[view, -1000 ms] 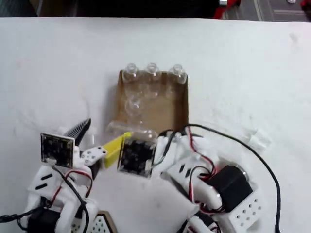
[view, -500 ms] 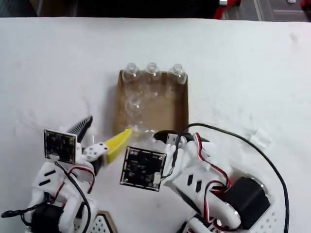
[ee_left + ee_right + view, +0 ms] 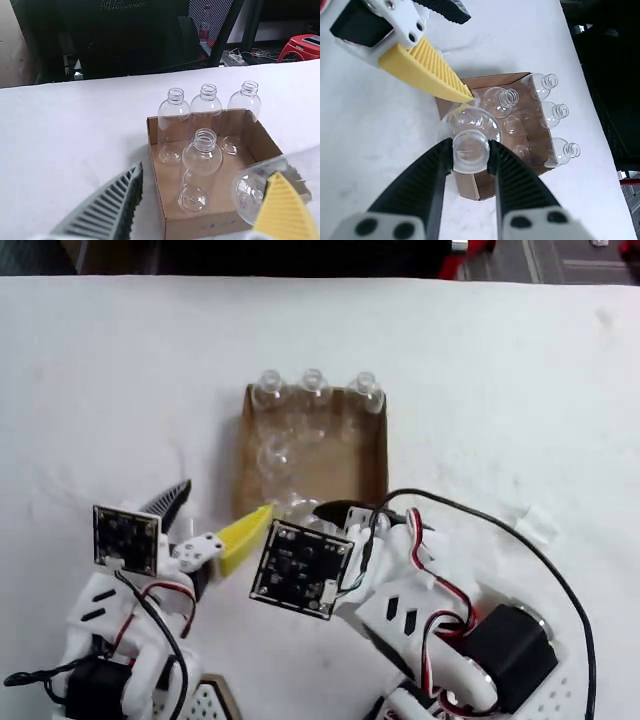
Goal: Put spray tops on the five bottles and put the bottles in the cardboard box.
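Note:
The cardboard box (image 3: 383,445) sits mid-table with three clear, capless bottles (image 3: 312,385) along its far wall and one more bottle (image 3: 274,454) standing inside; the left wrist view shows them too (image 3: 201,152). My right gripper (image 3: 469,150) is shut on a fifth clear bottle (image 3: 469,131), gripped by its neck and held over the box's near left corner (image 3: 300,508). My left gripper (image 3: 225,498) stands open just left of the box, its yellow finger (image 3: 425,67) reaching to that bottle's side.
A small white part (image 3: 536,526) lies on the white cloth to the right of the box. The right arm's black cable (image 3: 520,550) loops over the table near it. Dark chairs and room clutter lie beyond the table's far edge.
The right wrist has turned and drawn back a little to the right, still holding the bottle at the box's near edge. The left gripper has barely moved and stays open.

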